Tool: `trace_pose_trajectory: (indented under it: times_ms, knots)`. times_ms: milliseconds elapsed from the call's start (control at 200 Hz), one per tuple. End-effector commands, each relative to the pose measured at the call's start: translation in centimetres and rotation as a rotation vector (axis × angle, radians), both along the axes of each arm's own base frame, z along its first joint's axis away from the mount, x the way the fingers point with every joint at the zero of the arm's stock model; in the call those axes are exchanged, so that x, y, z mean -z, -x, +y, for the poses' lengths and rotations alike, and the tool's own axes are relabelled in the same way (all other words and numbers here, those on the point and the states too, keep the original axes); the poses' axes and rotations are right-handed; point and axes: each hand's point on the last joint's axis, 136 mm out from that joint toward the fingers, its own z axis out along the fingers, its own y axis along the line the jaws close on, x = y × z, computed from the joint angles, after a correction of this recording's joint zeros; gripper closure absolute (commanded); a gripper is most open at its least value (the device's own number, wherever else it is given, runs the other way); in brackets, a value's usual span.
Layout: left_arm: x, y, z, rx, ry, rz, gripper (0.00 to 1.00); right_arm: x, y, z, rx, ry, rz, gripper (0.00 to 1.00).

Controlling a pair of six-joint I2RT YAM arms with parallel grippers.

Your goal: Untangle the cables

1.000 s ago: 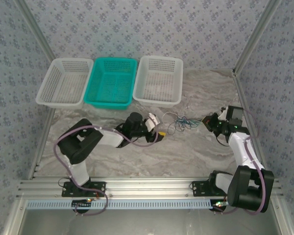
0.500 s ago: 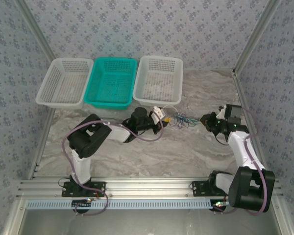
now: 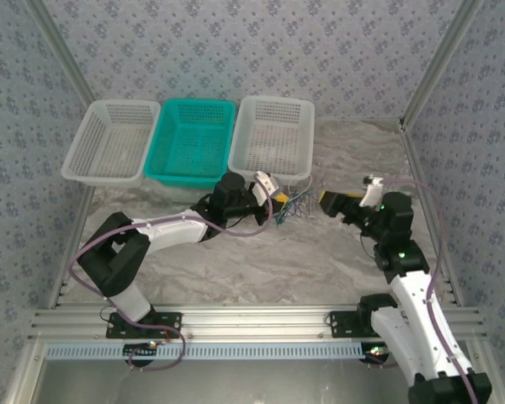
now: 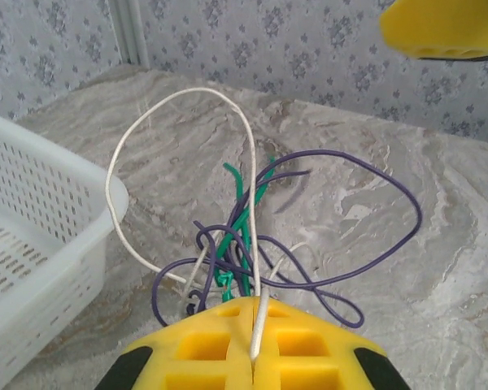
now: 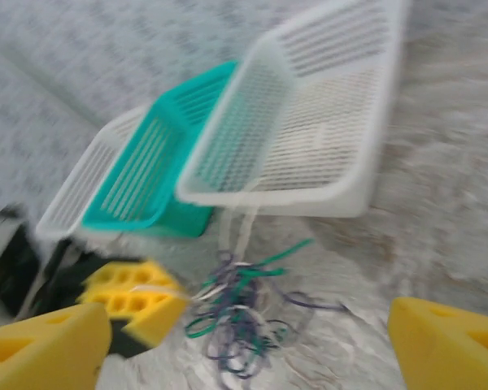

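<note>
The cables (image 4: 244, 236), purple, green and white wires in a loose tangle, bunch on the marbled grey table (image 3: 320, 261) near its middle, just in front of the right-hand white basket (image 3: 273, 139). The strands fan away from the left gripper (image 4: 253, 317), which is clenched on one white wire (image 4: 126, 162) whose loop arcs toward that basket. The right gripper (image 5: 244, 345), jaws spread wide and holding nothing, faces the tangle from the right. Flower-patterned wallpaper (image 3: 236, 42) covers the walls.
</note>
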Motion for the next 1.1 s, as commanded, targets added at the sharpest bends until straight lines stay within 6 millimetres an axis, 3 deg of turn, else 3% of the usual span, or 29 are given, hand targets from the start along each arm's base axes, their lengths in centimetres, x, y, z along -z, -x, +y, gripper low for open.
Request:
trace_pose_trajectory:
  times_ms: [0, 145, 220, 330, 480, 505, 545, 575, 660, 780, 919, 1094]
  knots:
    - [-0.7, 0.7, 0.1, 0.009, 0.005, -0.007, 1.00, 1.2, -1.4, 0.8, 0.038, 0.092, -0.031, 0.14]
    - [-1.0, 1.3, -0.1, 0.027, 0.008, -0.017, 1.00, 4.4, -3.3, 2.5, 0.051, 0.104, 0.172, 0.02]
    - [-1.3, 1.4, -0.1, 0.031, 0.009, -0.027, 1.00, 6.1, -4.4, 2.9, 0.081, 0.091, 0.313, 0.06]
    - [-1.3, 1.6, -0.1, 0.036, 0.003, -0.036, 1.00, 7.0, -5.8, 4.9, 0.054, 0.041, 0.374, 0.14]
    - [-1.6, 1.1, 0.5, -0.013, 0.005, -0.052, 1.00, 9.7, -7.3, 5.0, 0.116, 0.017, 0.461, 0.51]
    - [-1.6, 0.9, 0.7, -0.034, 0.003, -0.052, 1.00, 10.2, -7.4, 4.9, 0.126, 0.007, 0.481, 0.63]
    - [-1.8, 0.4, 1.2, -0.079, 0.001, -0.054, 1.00, 10.7, -7.4, 4.9, 0.131, -0.024, 0.502, 0.89]
    - [-1.9, -0.1, 1.6, -0.114, -0.008, -0.052, 1.00, 11.1, -7.4, 4.8, 0.136, -0.050, 0.516, 1.00]
    - [-1.9, -1.1, 3.0, -0.212, -0.046, -0.043, 1.00, 11.6, -7.3, 3.8, 0.166, -0.091, 0.513, 1.00]
    - [-2.2, -2.5, 5.6, -0.352, -0.053, -0.011, 1.00, 11.6, -6.8, 0.2, 0.282, -0.035, 0.476, 1.00]
    - [-3.0, -3.5, 9.1, -0.476, 0.006, 0.064, 1.00, 12.1, -5.5, -3.5, 0.404, 0.112, 0.488, 1.00]
    - [-4.1, -3.5, 11.6, -0.535, 0.056, 0.074, 1.00, 13.0, -4.4, -6.9, 0.528, 0.269, 0.519, 1.00]
